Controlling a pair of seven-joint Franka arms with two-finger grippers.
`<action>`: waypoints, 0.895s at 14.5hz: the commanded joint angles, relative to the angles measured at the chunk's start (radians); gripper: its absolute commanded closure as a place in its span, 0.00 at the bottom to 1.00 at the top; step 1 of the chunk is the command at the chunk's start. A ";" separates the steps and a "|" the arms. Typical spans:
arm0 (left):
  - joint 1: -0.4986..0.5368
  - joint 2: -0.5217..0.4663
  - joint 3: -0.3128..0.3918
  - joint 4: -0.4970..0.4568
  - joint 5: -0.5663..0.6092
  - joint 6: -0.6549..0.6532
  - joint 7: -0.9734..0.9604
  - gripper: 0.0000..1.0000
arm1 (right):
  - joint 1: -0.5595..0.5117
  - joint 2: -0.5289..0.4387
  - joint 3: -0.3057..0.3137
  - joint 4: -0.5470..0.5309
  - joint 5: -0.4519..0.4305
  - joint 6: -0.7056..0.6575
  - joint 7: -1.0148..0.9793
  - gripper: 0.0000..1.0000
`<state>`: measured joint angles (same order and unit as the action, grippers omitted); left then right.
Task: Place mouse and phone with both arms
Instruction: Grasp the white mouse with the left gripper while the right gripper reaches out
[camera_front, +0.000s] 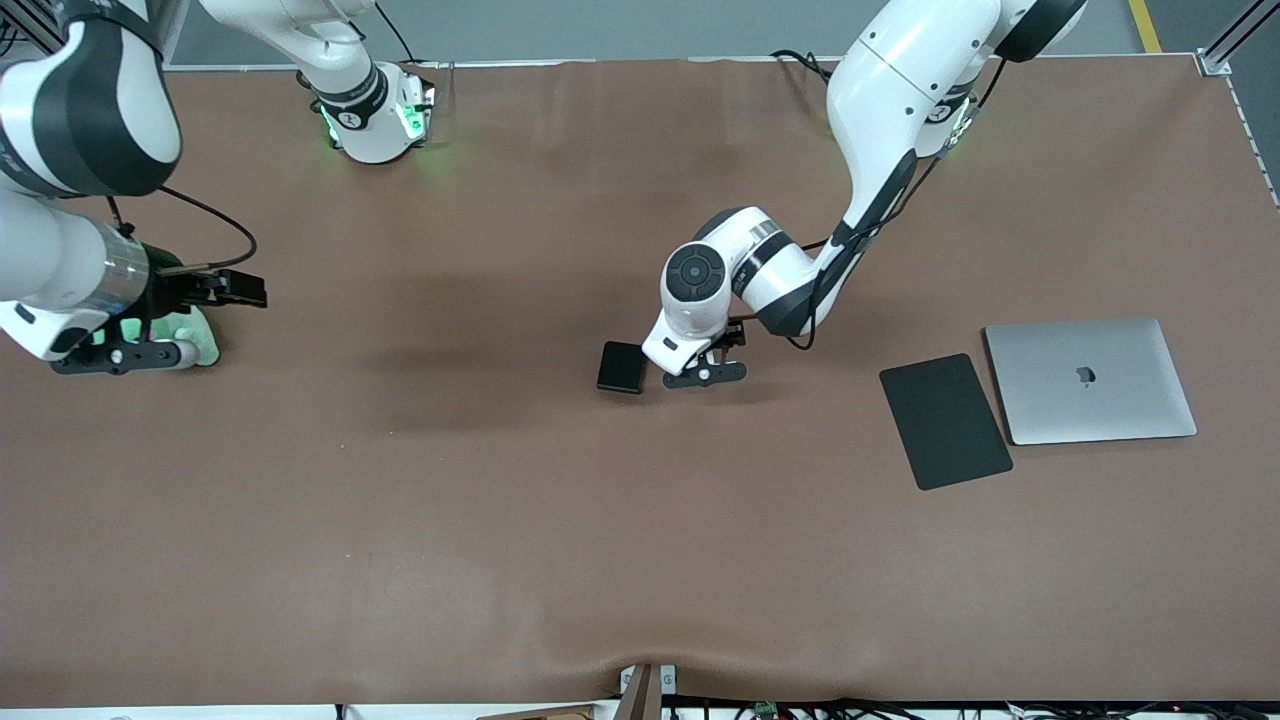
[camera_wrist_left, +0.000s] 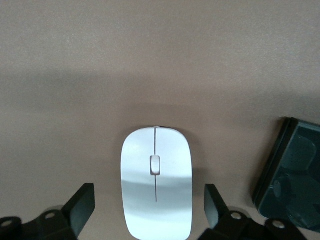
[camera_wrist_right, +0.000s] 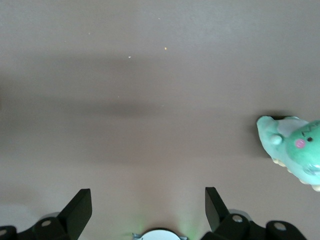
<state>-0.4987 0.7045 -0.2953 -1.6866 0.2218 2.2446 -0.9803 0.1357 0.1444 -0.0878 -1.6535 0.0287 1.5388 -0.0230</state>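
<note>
I read 0 of 2 placed: left gripper (camera_wrist_left: 150, 210) fingers spread around the mouse (camera_wrist_left: 156, 187), phone (camera_front: 621, 367) at its 9 o'clock; right gripper (camera_wrist_right: 148, 210) moves, fingers spread, empty.

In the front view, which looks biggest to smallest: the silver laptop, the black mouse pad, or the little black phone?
1. Laptop, largest.
2. Mouse pad, clearly smaller.
3. Phone, by far the smallest.
All lie flat on the table, so the order is safe.
</note>
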 joint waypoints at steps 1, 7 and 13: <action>-0.004 0.003 0.001 -0.008 0.031 0.017 -0.034 0.06 | 0.005 -0.014 -0.001 -0.064 0.046 0.064 0.037 0.00; -0.006 0.021 0.002 -0.007 0.033 0.018 -0.034 0.10 | 0.055 -0.013 0.063 -0.147 0.046 0.174 0.168 0.00; -0.006 0.038 0.004 0.004 0.045 0.024 -0.031 0.28 | 0.082 0.024 0.079 -0.155 0.048 0.219 0.189 0.00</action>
<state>-0.4989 0.7266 -0.2949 -1.6919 0.2244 2.2492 -0.9806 0.2009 0.1585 -0.0065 -1.8037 0.0634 1.7374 0.1521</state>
